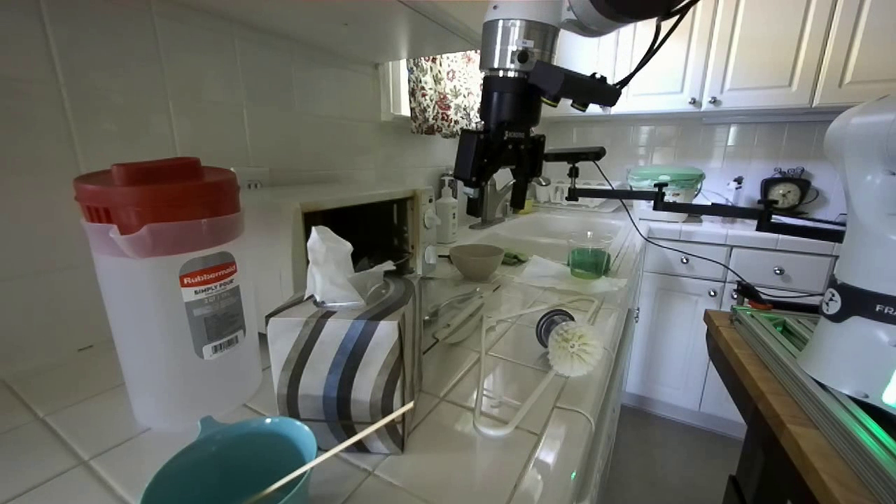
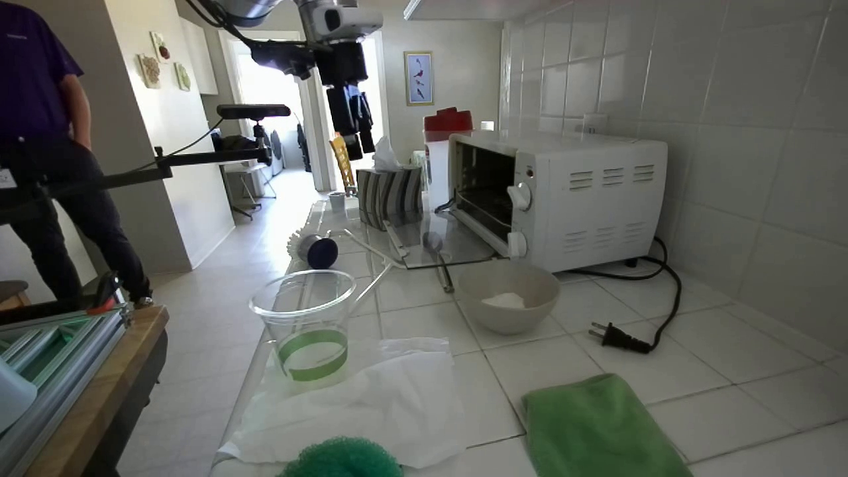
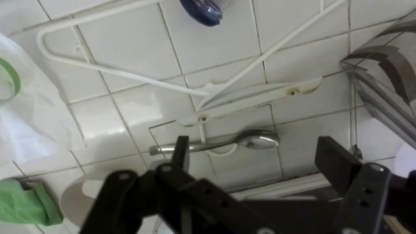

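My gripper (image 1: 497, 199) (image 2: 359, 149) (image 3: 256, 148) is open and empty, pointing down high above the counter, touching nothing. In the wrist view, a metal spoon (image 3: 256, 139) (image 2: 434, 244) lies between and beyond the fingers, on the toaster oven's lowered glass door (image 3: 305, 130) with its white handle (image 3: 243, 101). A white wire frame (image 3: 130, 74) (image 1: 486, 413) lies beside the door, with a dish brush (image 1: 574, 346) (image 2: 318, 252) by it. A beige bowl (image 1: 476, 260) (image 2: 509, 311) with something white in it sits near the oven's corner. A striped tissue box (image 1: 343, 371) (image 2: 391, 195) stands at the door's other side.
The white toaster oven (image 2: 596, 199) stands against the tiled wall. A clear cup (image 2: 311, 351) stands on a paper towel (image 2: 371, 411) near a green cloth (image 2: 596, 424). A red-lidded pitcher (image 1: 175, 315) and teal cup (image 1: 224, 462) stand beyond the tissue box. A bracketed black camera (image 2: 253, 111) hangs over the counter edge.
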### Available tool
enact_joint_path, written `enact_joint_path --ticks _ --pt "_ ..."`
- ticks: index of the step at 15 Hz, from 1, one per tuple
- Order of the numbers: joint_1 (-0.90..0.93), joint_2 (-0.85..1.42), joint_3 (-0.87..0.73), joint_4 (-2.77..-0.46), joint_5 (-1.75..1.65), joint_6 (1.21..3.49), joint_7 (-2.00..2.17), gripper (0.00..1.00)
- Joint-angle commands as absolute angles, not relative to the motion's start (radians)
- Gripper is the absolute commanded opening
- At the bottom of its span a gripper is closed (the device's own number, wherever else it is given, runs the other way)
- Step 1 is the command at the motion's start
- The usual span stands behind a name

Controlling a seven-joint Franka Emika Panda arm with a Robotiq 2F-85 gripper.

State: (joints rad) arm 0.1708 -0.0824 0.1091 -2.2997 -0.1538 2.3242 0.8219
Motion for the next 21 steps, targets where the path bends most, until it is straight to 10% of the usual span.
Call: enact_joint_path --ticks 1,21 --pt "0.142 -0.163 0.106 -2.401 -0.078 2.446 0.626 1.0" --pt "0.06 -0.202 0.086 -2.318 0.132 2.078 0.443 1.0"
